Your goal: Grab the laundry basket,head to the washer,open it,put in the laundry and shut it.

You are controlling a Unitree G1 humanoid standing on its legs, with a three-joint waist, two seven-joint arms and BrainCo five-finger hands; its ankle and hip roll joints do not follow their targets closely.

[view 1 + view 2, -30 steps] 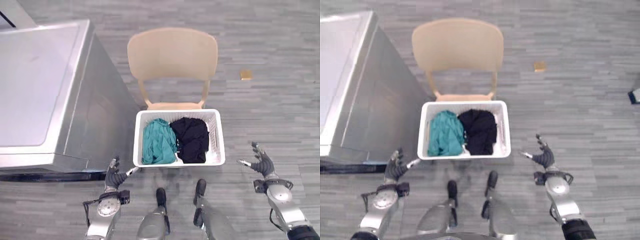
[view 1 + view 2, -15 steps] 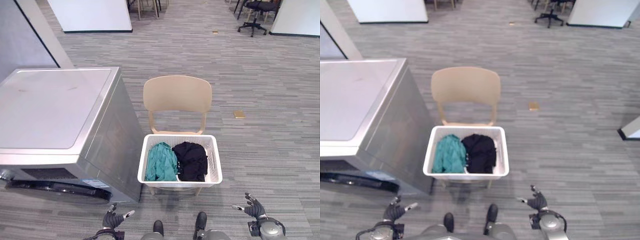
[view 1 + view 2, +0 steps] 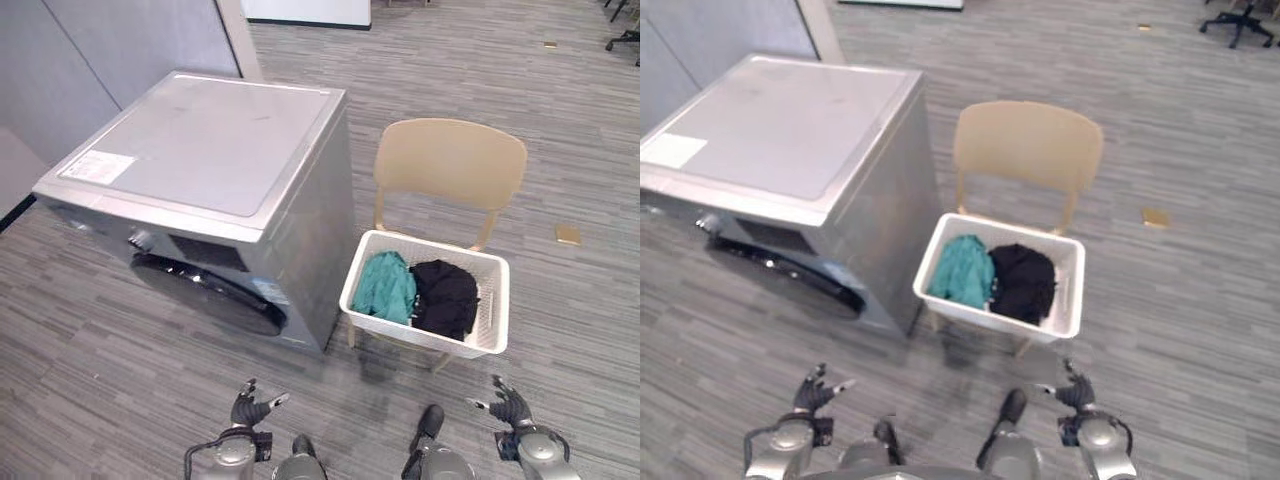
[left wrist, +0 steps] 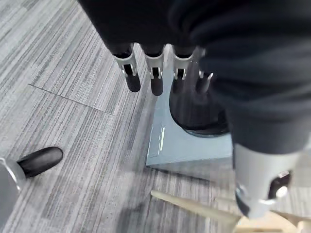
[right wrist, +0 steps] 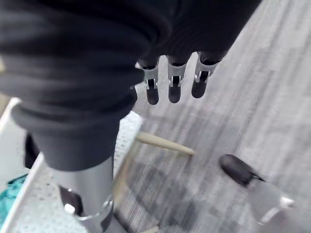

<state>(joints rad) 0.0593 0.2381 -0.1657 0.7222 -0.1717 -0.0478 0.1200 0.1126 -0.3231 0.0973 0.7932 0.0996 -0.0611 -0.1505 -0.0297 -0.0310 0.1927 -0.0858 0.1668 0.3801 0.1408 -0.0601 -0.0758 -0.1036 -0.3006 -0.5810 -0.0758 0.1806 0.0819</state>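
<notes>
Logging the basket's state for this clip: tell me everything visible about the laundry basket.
The basket is white, rectangular, of perforated plastic, and sits upright on the seat of a tan chair beside the washer. Inside lie a teal garment on the washer's side and a black garment next to it, touching. Neither hand touches it.

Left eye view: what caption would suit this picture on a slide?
White laundry basket of teal and black clothes on a tan chair beside the closed washer; both hands open, empty.

I see the laundry basket [image 3: 488, 322] on the chair [image 3: 450, 165], just right of the washer [image 3: 215, 180], clothes [image 3: 415, 292] inside it.
</notes>
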